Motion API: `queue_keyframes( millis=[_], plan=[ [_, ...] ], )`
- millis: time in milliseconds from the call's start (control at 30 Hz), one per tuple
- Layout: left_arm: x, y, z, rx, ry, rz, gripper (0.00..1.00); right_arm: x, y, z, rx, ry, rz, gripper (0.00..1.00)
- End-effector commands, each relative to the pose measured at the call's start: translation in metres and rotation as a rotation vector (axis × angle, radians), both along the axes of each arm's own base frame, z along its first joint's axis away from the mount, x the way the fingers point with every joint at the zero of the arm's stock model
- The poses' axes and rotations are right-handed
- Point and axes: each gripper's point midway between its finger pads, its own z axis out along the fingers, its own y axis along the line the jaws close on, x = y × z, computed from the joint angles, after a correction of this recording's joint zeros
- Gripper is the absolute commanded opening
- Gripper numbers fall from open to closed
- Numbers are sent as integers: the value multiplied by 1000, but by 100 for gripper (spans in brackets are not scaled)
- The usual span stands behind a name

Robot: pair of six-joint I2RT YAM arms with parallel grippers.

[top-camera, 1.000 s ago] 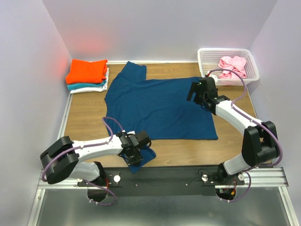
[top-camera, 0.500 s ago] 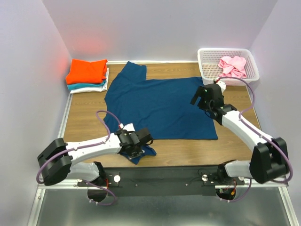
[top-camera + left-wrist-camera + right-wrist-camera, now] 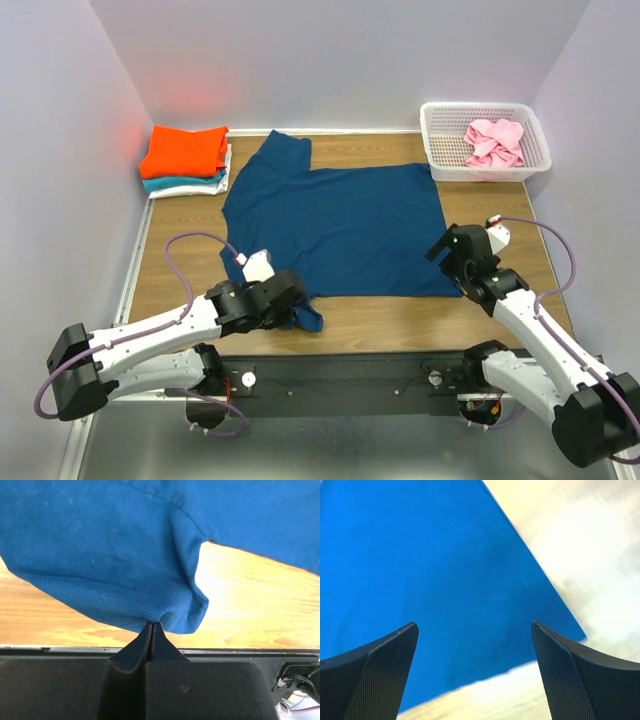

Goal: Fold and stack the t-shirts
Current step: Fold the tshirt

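Lying spread across the middle of the wooden table [image 3: 180, 262], the dark blue t-shirt [image 3: 340, 225] is seen mostly flat, with one sleeve pointing toward the far edge and the other drawn down toward the near edge. That near sleeve [image 3: 306, 318] is bunched into a small fold, and it is pinched there by the left gripper [image 3: 292, 302]. In the left wrist view the two fingers are pressed tightly together at their tips [image 3: 151, 626], and a rounded hem of the blue cloth is caught between them just above the table's near rail.

The left arm is stretched low along the near edge, from its base at the lower left toward the centre, with the wrist turned toward the shirt. The right arm is bent at the lower right, and its forearm is slanted up and inward, so that the right gripper [image 3: 452, 250] is held over the shirt's near right corner. Its fingers are spread wide in the right wrist view [image 3: 474, 625], and nothing is held between them; the blue corner and bare wood are seen below.

At the far left corner a folded stack is formed by an orange t-shirt [image 3: 185, 150] on top, a teal t-shirt [image 3: 170, 184] under it and a white t-shirt [image 3: 200, 190] at the bottom. At the far right corner a white lattice basket [image 3: 484, 106] is placed, and a crumpled pink t-shirt [image 3: 495, 140] is contained in it.
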Motion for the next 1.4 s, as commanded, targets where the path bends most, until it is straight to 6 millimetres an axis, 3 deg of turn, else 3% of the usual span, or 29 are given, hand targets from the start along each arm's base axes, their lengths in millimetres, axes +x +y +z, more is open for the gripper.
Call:
queue_keyframes(
  millis=[0, 200, 367, 567, 733, 900, 967, 1000, 1033, 1367],
  plan=[
    [16, 6, 11, -9, -111, 24, 0, -33, -8, -44, 1, 179, -54, 100],
    [22, 7, 19, -25, -156, 38, 0, -42, -7, -68, -14, 278, -49, 94],
    [26, 5, 23, -30, -178, 38, 0, -51, -6, -82, 0, 324, -62, 82],
    [30, 5, 30, -28, -197, 46, 0, -62, -7, -95, 19, 360, -89, 78],
    [34, 6, 33, -27, -220, 51, 0, -52, -14, -95, -22, 337, -122, 64],
    [40, 8, 36, -15, -230, 57, 0, -49, -11, -106, -22, 366, -117, 59],
    [41, 9, 36, -12, -232, 60, 0, -50, -12, -111, -36, 387, -118, 52],
    [41, 10, 36, -9, -233, 59, 0, -49, -12, -111, -37, 386, -121, 50],
    [45, 9, 38, -13, -240, 64, 0, -47, -12, -106, -34, 367, -114, 39],
    [58, 12, 44, 14, -267, 63, 0, -36, -8, -83, -30, 284, -58, 12]
  ],
)
